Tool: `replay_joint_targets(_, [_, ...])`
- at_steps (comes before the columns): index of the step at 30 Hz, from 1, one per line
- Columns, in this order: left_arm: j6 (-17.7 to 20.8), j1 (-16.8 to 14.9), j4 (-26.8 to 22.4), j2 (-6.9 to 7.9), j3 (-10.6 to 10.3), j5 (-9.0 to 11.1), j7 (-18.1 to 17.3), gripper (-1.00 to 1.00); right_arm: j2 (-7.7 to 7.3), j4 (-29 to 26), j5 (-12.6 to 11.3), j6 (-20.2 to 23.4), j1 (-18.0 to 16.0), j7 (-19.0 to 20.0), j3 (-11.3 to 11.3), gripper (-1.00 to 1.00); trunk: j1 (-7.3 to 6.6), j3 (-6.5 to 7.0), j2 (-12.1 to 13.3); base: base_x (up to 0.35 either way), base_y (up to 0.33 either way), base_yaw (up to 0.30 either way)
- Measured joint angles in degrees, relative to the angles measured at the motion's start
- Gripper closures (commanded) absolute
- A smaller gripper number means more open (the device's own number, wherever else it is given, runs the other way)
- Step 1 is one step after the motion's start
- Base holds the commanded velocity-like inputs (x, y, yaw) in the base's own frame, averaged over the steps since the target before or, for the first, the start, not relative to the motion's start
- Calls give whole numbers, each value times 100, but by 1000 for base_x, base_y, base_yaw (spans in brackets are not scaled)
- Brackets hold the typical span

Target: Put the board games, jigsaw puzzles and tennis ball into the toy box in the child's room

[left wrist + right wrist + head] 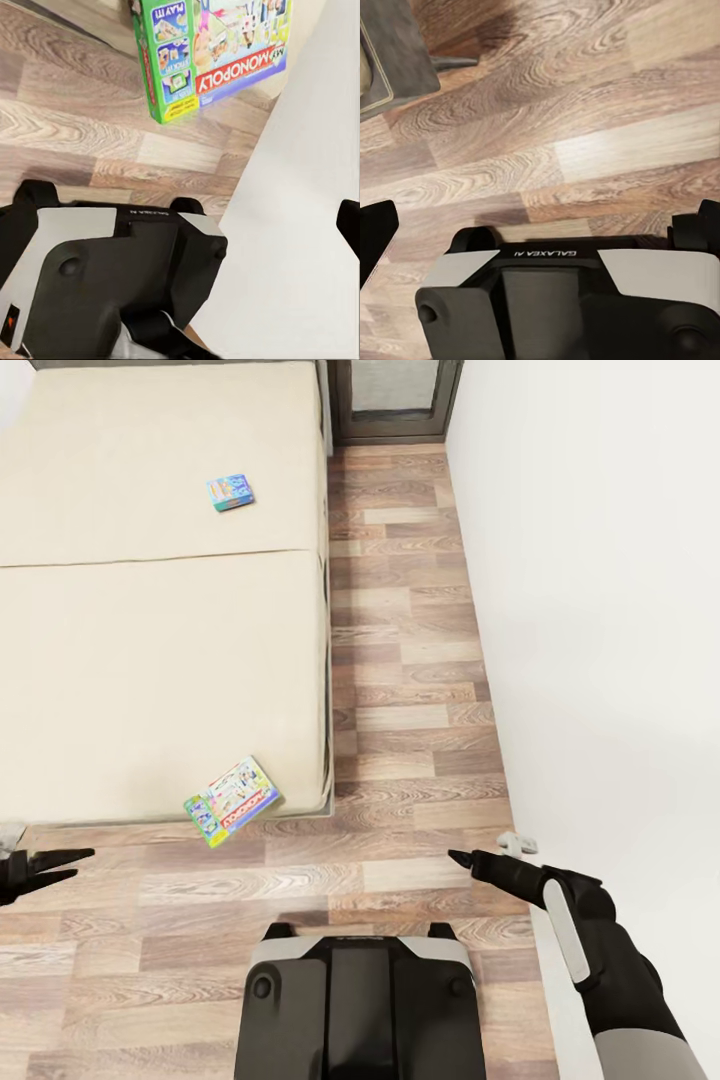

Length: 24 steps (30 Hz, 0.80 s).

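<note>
The cream bed (150,660) takes up the left of the head view, with two board games on it. A small blue one (230,491) lies far back near the bed's right edge. A greenish multicoloured Monopoly box (232,800) (210,52) hangs over the near edge. My left gripper (80,863) is open and empty above the floor, left of that box. My right gripper (462,857) (540,232) is open and empty over the floor near the wall. The table, toy box, jigsaw puzzles and tennis ball are out of view.
A strip of wood-plank floor (400,690) runs between the bed and the white wall (600,610) on the right. A dark-framed door (390,400) closes the far end. My own base (360,1000) stands at the bottom centre. A small white fitting (517,843) sits on my right wrist.
</note>
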Motion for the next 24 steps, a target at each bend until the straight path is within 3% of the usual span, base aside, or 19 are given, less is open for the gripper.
replay_joint_targets(3, [-102,251,6,-197,7,-15,-63,-100,0,9,-1,-20,3,158,-21,-100,0,26,0,0,0,-63])
replay_joint_targets(8, [-275,438,58,-341,6,-26,-94,-100,8,18,0,-48,4,265,-31,-100,0,71,0,-13,9,-64])
replay_joint_targets(24, [-811,512,423,-471,9,-38,-103,-100,20,137,9,-101,5,368,-38,-100,0,215,0,-59,70,-18])
